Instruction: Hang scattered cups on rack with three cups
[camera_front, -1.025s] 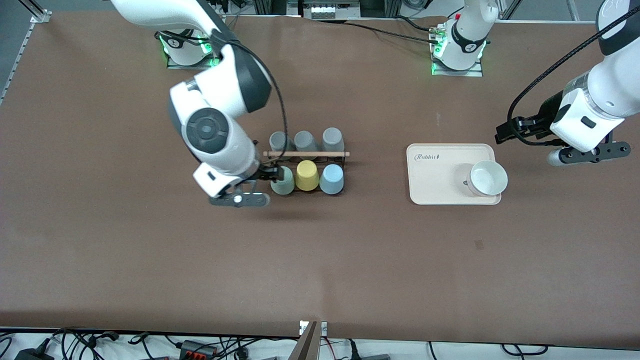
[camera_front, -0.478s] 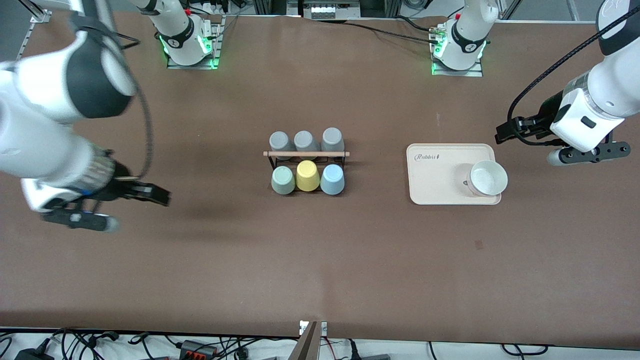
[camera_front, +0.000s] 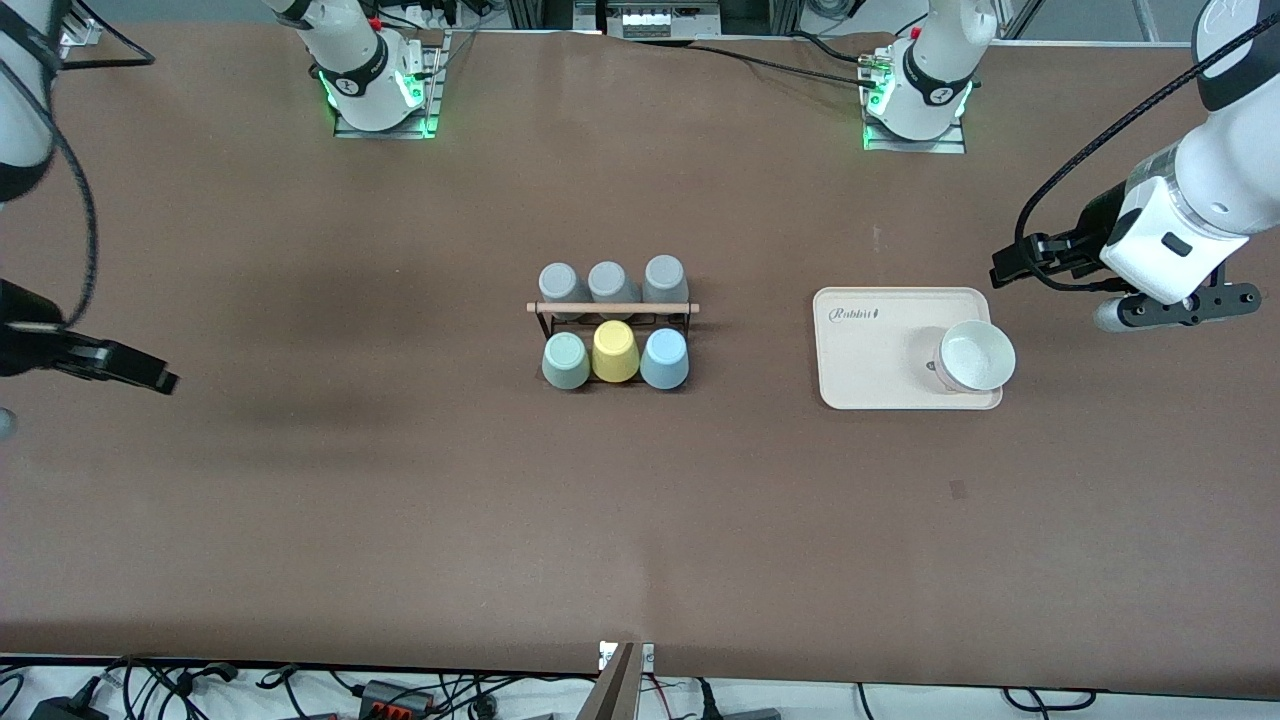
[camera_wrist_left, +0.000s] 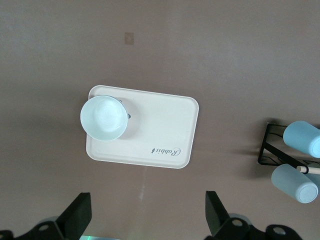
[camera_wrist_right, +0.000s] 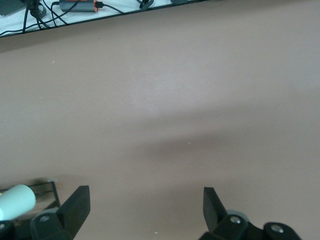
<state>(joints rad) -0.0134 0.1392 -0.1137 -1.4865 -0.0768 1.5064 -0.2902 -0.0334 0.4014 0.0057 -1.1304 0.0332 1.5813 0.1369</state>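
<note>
The black wire rack with a wooden rod stands mid-table. The pale mint green cup, a yellow cup and the light blue cup sit upside down on its pegs in the row nearer the front camera. My right gripper is open and empty, over bare table at the right arm's end, well away from the rack. In the right wrist view the gripper is open and the mint cup shows at the edge. My left gripper waits open and empty beside the tray, as the left wrist view shows.
Three grey cups fill the rack's farther row. A cream tray toward the left arm's end holds a white bowl. The left wrist view shows the tray, the bowl and the rack's end.
My right gripper was beside the mint green cup at the rack. It has let go and swung away to the right arm's end of the table. The left arm has not moved.
</note>
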